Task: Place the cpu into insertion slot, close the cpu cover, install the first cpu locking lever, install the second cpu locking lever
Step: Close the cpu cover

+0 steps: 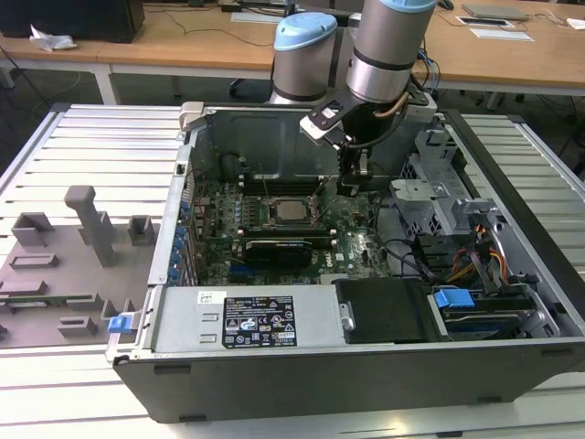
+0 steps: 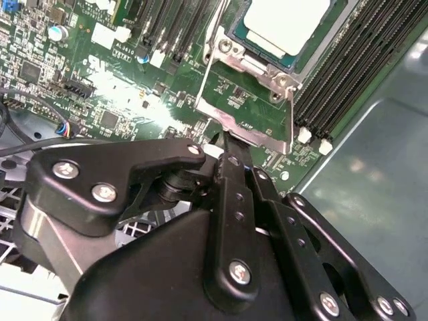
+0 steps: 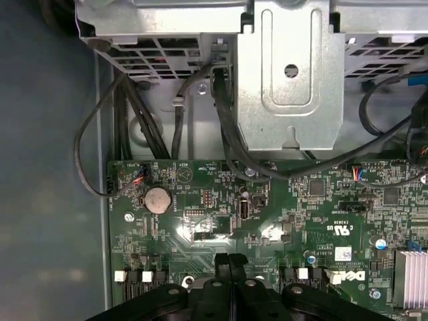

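Observation:
The cpu (image 1: 292,211) lies flat in the insertion slot (image 2: 231,48), its silver top (image 2: 287,23) facing up in the second wrist view. The cpu cover (image 2: 290,120) stands swung open off the socket, and green board shows through its window. My gripper (image 1: 351,188) is shut and hangs just to the exterior view's right of the socket. Its fingertips (image 2: 224,144) are at the cover's free edge; I cannot tell whether they touch it. The fingertips (image 3: 229,259) are pressed together with nothing between them. A thin locking lever (image 2: 214,27) runs beside the socket.
The motherboard (image 1: 361,242) lies inside an open computer case (image 1: 274,366). Memory slots (image 2: 348,73) flank the socket. A metal drive cage (image 3: 287,80) and black cables (image 3: 227,134) are close by. A grey fixture tray (image 1: 64,265) sits at the exterior view's left.

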